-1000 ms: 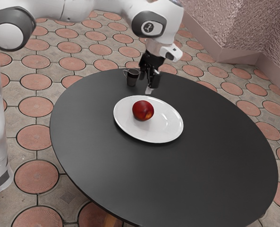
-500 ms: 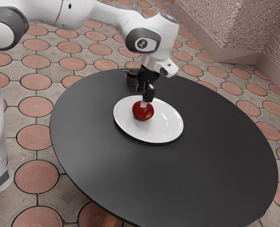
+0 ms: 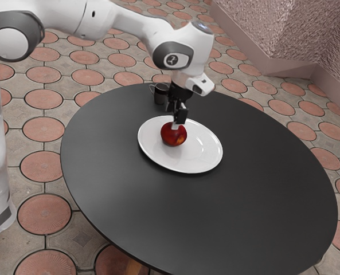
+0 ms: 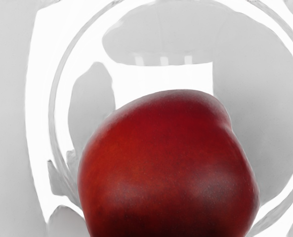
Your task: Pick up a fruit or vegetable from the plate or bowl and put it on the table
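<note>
Right above the red fruit point(image 3: 174, 135) is where the gripper point(image 3: 175, 122) sits, with the arm point(image 3: 138, 24) coming in from about ten o'clock, reading the clock off the exterior view. It's the only arm, so no debate about which one's nearer. Honestly can't tell how far open the gripper is, or whether it's got hold of anything yet. Fruit is basically at six o'clock from it, straight under and super close, looks like touching, so I'd call this the grasp step. It's on the plate point(image 3: 201, 156), off toward eleven o'clock from the middle. As for which way it points: pretty round, no long axis I'd trust. Yellowish patch faces roughly five o'clock, and the wrist view has a small dent on its edge, but I can't pin down a stem end. So lining up over the middle probably matters more than twist; an off-centre squeeze could roll it. Mug point(image 3: 161, 96) is at eleven o'clock from the gripper, so I'd set the fruit down toward four on the table point(image 3: 256, 200).
</note>
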